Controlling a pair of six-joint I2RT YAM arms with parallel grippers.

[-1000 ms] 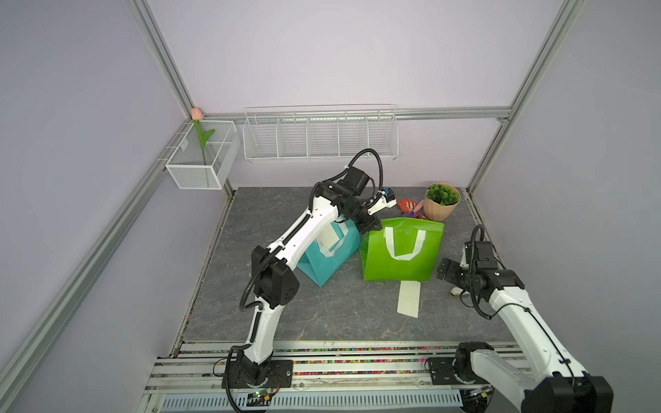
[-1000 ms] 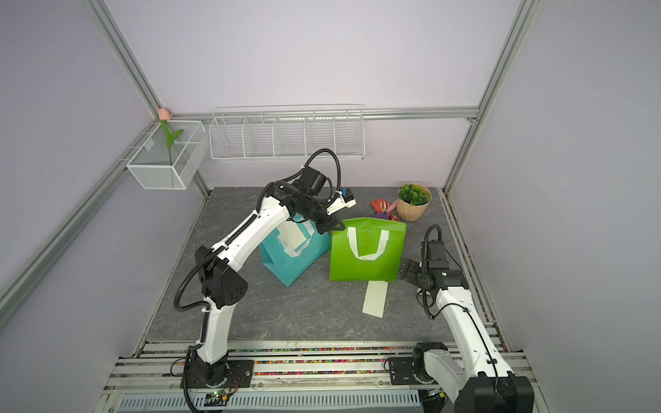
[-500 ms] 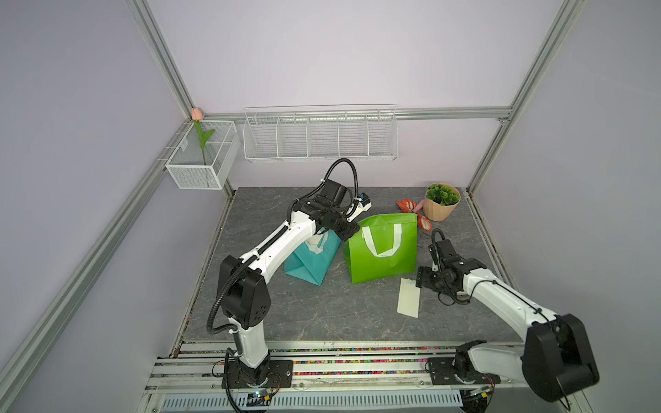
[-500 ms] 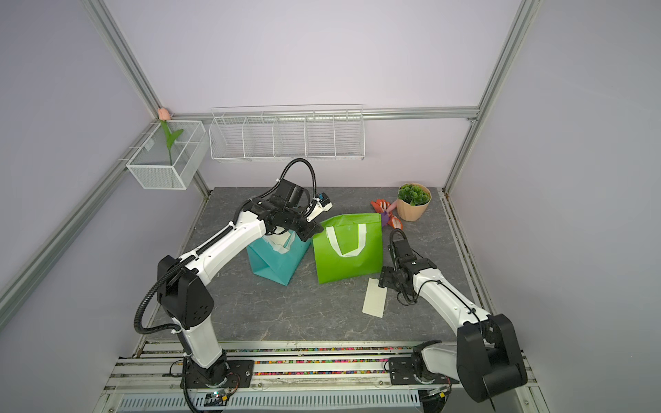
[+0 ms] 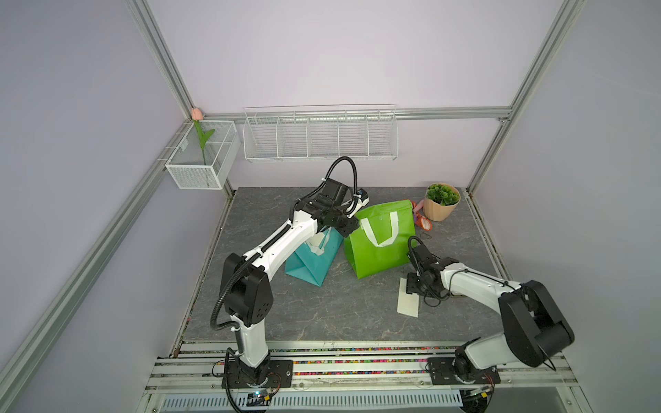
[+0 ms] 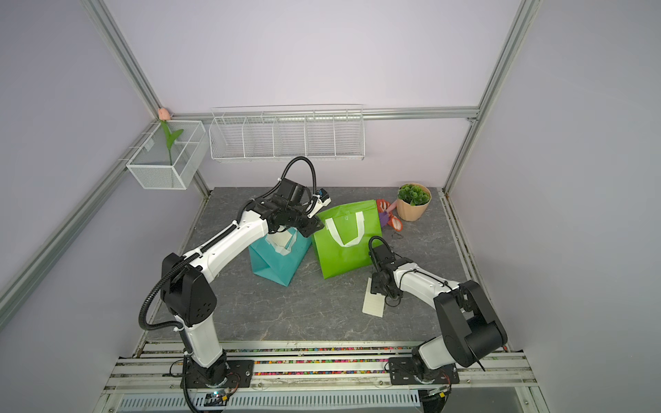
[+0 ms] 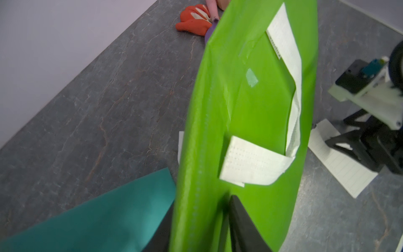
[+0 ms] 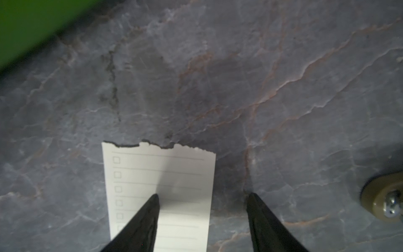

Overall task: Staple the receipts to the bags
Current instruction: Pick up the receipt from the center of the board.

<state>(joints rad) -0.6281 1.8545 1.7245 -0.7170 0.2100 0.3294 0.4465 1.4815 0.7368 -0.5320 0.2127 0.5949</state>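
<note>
We're picking up the receipt (image 8: 159,174), flat on the desk (image 5: 322,314) near the green bag (image 5: 379,250); our right jaws stand open astride its edge. Next they must close and pinch it without creasing. Whether our left jaws, at the bag's rim, are gripping it, we cannot tell.

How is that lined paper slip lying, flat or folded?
Flat: the receipt lies spread on the tabletop, printed lines straight, no crease showing.

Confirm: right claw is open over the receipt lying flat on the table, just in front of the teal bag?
Wrong bag. The receipt under the open right claw lies flat on the table just in front of the green bag; the teal bag stands nearer the left arm. Both top views show it.
</note>
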